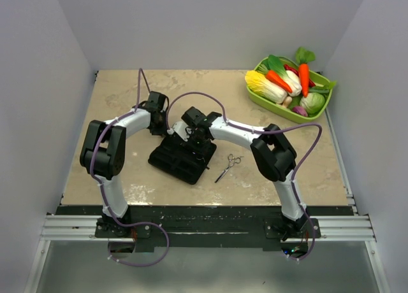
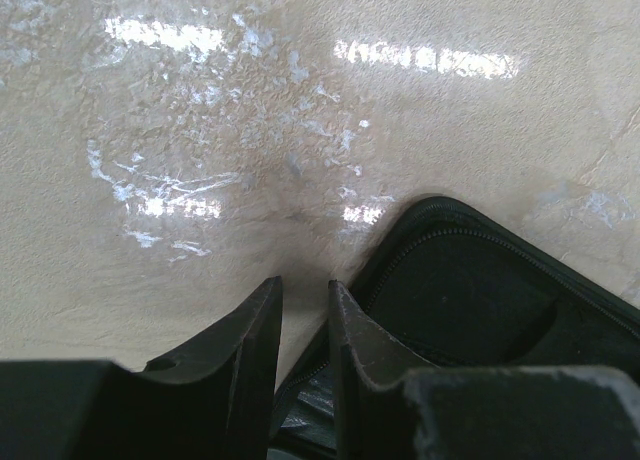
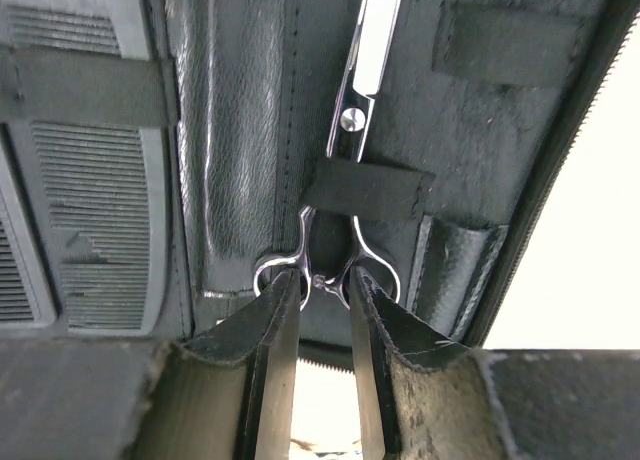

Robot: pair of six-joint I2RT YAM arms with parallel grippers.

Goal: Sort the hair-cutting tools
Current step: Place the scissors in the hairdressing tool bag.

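Scissors (image 1: 228, 167): one pair lies loose on the table (image 1: 127, 95), just right of the open black case (image 1: 182, 158), and both arms fold inward over that case.

Left wrist cam: the left gripper (image 2: 305, 298) sits low by the case rim, fingers only a narrow slit apart. Can't tell if they're pinching anything.

Right wrist cam: the right gripper (image 3: 322, 285) points at a second pair of scissors (image 3: 350, 120) tucked under a strap (image 3: 365, 188) inside the case. Its fingertips are narrow and touching the ring handles, but I can't tell if it's actually gripping.

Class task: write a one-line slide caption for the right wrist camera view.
Right gripper poised at the ring handles of silver scissors held under an elastic strap inside the open black case.
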